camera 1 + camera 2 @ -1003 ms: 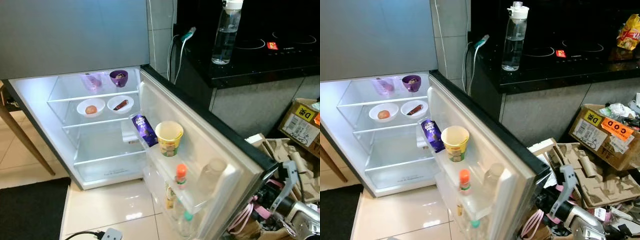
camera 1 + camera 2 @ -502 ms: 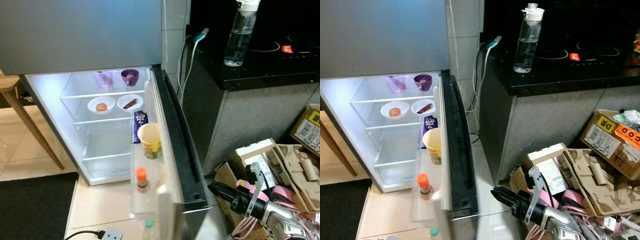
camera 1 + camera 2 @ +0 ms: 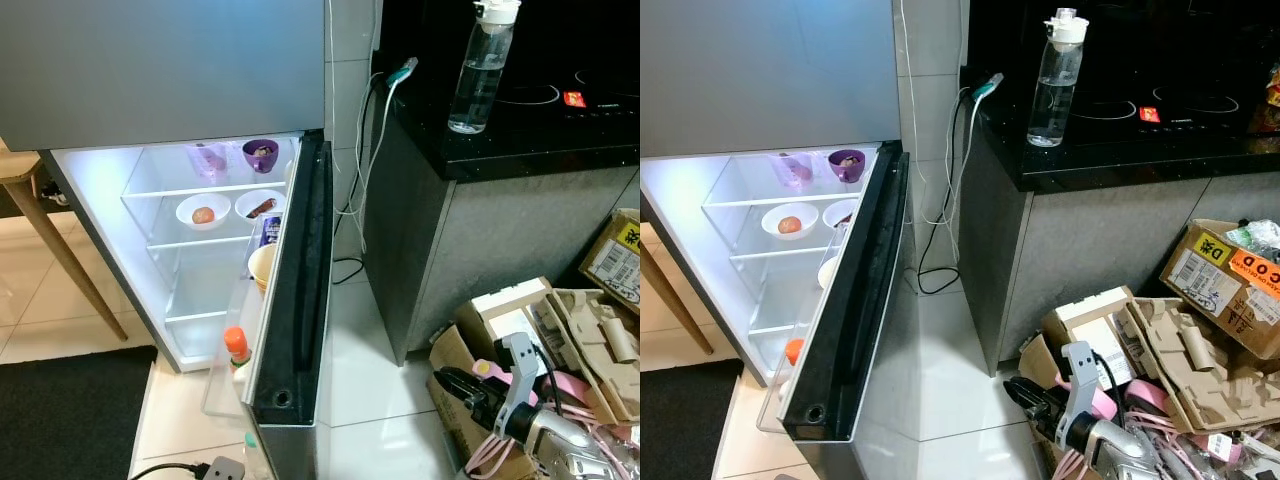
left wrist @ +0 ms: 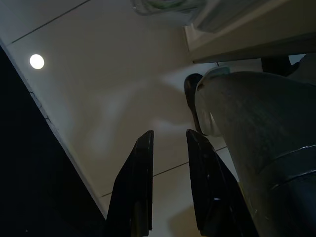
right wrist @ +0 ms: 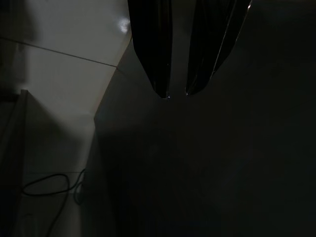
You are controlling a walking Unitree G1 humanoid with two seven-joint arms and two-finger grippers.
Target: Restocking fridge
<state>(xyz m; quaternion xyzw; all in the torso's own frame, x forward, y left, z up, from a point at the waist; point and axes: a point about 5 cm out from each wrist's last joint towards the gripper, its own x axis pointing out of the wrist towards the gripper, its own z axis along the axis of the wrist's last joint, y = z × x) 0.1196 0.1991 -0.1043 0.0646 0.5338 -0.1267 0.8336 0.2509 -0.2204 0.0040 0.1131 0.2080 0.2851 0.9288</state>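
The fridge stands lit, its door about half shut and seen edge-on. On the shelves sit a purple cup, a clear cup and two white bowls with food. The door rack holds a yellow cup, a purple chocolate pack and an orange-capped bottle. My right gripper hovers low, right of the door and not touching it, fingers together on nothing. My left gripper hangs over the floor tiles, fingers close together and holding nothing.
A water bottle stands on the black counter. Cardboard boxes and packing lie at the right. A cable trails on the floor. A wooden table leg, black mat and power strip are at left.
The fridge door has swung from wide open to about half shut. My right gripper sat by the door's edge half a second ago and now lies apart from it. The camera shifted left early on.
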